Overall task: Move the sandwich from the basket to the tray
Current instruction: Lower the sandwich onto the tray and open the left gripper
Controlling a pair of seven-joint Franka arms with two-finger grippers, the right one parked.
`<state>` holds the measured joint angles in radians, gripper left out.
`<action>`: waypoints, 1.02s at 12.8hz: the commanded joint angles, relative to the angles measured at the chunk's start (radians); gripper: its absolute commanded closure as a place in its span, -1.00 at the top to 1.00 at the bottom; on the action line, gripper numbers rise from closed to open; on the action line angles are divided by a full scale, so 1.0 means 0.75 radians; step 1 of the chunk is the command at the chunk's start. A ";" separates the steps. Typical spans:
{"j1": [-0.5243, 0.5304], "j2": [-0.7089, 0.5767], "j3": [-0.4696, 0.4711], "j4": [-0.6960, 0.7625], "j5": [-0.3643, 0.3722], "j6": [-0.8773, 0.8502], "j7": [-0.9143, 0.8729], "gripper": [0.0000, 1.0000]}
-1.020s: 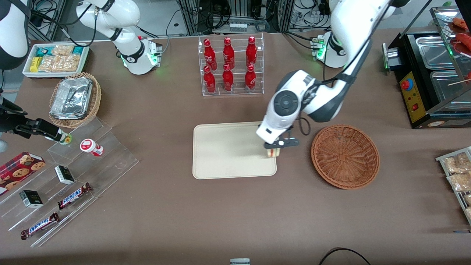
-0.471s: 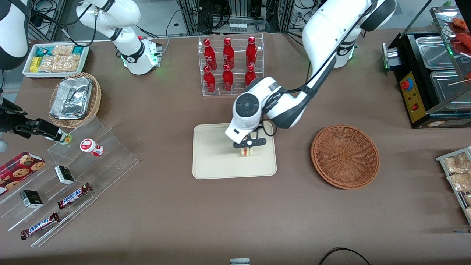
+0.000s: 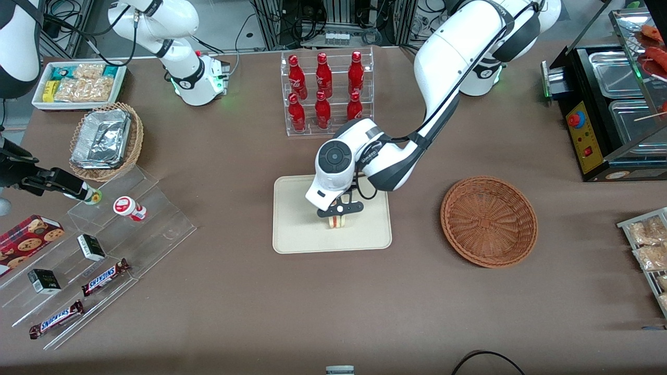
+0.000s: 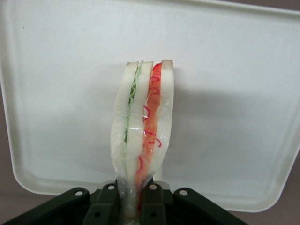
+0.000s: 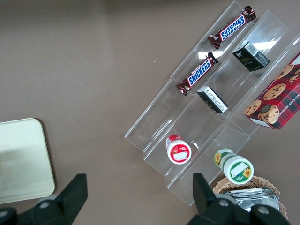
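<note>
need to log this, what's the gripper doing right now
Gripper: shut on the sandwich, holding it over the tray, beside the basket.

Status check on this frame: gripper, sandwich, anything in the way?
Gripper over the tray, shut on the sandwich. Sandwich not released. Basket empty. No obstruction on tray.
</note>
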<state>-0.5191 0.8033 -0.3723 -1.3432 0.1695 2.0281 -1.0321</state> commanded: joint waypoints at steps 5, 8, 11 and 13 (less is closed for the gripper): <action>-0.052 0.086 0.016 0.097 0.060 -0.008 -0.092 -1.00; -0.052 0.099 0.016 0.108 0.058 0.008 -0.129 -1.00; -0.052 0.099 0.016 0.106 0.060 0.010 -0.129 1.00; -0.054 0.093 0.018 0.106 0.062 0.006 -0.129 1.00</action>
<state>-0.5396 0.8600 -0.3711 -1.2991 0.1943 2.0349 -1.1007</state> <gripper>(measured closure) 0.480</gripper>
